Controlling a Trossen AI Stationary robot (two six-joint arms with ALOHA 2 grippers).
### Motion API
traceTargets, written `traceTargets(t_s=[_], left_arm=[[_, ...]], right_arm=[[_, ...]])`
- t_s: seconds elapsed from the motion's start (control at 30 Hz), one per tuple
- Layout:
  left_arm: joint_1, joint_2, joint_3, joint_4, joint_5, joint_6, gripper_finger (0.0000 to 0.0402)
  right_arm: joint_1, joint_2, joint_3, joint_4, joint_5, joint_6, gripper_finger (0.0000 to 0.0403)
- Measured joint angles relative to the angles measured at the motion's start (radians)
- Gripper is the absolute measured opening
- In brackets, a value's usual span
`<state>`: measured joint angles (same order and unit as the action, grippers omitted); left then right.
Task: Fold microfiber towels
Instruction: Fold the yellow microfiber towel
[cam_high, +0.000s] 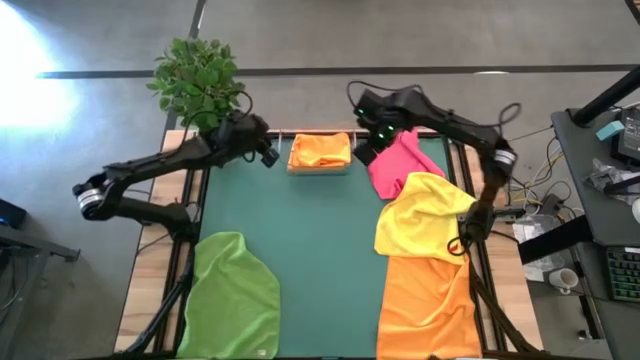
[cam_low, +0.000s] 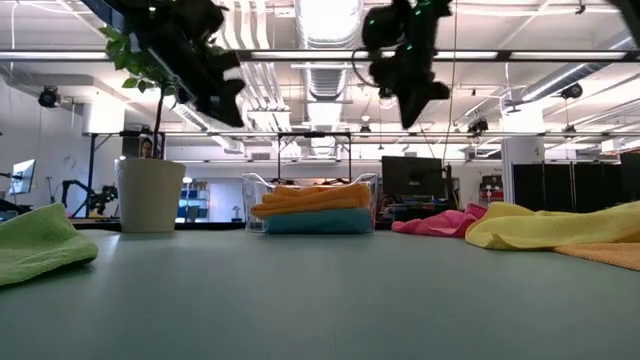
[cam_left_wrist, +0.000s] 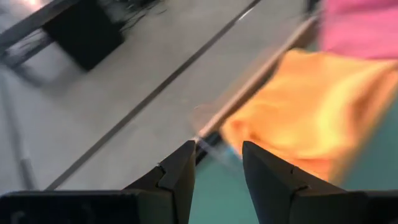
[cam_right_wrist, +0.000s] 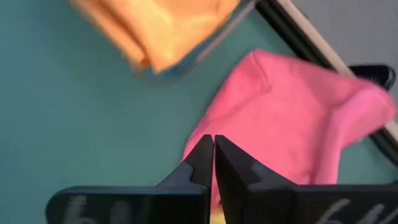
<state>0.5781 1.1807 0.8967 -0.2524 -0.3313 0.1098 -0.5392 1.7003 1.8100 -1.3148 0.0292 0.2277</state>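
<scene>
- Closest to the near edge: green towel (cam_high: 235, 295) sprawled flat on my left side, and a big orange towel (cam_high: 428, 308) on my right side hanging toward the front edge. The yellow towel (cam_high: 425, 217) is dumped on top of the orange one's far end, all rumpled.
- Handling-wise these are fuzzy, floppy, light cloths. Nothing stiff about them, so I reckon they'll sag and drag if pinched mid-sheet. A corner or a clean edge is the spot to take, ideally two corners at once, one per arm.
- Further back, the pink towel (cam_right_wrist: 292, 124) lies crumpled by the right rail, touching the yellow one. It looks like the likeliest next pick, but its corners are hard to make out in that heap.
- My right gripper (cam_right_wrist: 213, 152) hangs in the air over the pink towel's near edge, fingers pressed together, nothing in them. It'd need to open before going down.
- My left gripper (cam_left_wrist: 217, 163) is up off the table too, just left of the tray, fingers apart with a modest gap, holding nothing.
- Farthest back, the clear tray (cam_low: 368, 190) holds the folded stack (cam_low: 312, 200): orange layers on top, a light blue one at the bottom.
- A potted plant (cam_high: 200, 80) sits beyond the far-left corner.
</scene>
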Motion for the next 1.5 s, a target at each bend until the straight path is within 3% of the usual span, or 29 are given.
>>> traceTargets(t_s=[0.13,0.3,0.5,0.63,0.77,1.1,1.5], left_arm=[[-0.038,-0.051,-0.019,0.009,0.097,-0.001,0.0118],[-0.083,-0.054,-0.027,0.020,0.118,0.000,0.0118],[-0.129,-0.003,-0.034,0.162,0.139,0.002,0.0118],[-0.146,0.050,-0.034,0.288,0.258,0.003,0.0118],[-0.176,0.113,-0.015,0.361,0.342,0.003,0.0118],[-0.276,0.248,0.090,0.383,0.351,0.003,0.0118],[-0.433,0.455,0.283,0.365,0.308,0.003,0.0124]], right_arm=[[0.043,-0.143,-0.184,0.086,0.003,0.069,0.0009],[0.126,-0.302,-0.404,0.229,0.004,0.182,0.0009],[0.259,-0.435,-0.579,0.274,0.004,0.322,0.0009],[0.355,-0.499,-0.663,0.273,0.029,0.421,0.0009],[0.447,-0.552,-0.715,0.273,0.069,0.518,0.0009],[0.595,-0.662,-0.748,0.269,0.096,0.592,0.0009],[0.629,-0.738,-0.748,0.265,0.157,0.533,0.0009]])
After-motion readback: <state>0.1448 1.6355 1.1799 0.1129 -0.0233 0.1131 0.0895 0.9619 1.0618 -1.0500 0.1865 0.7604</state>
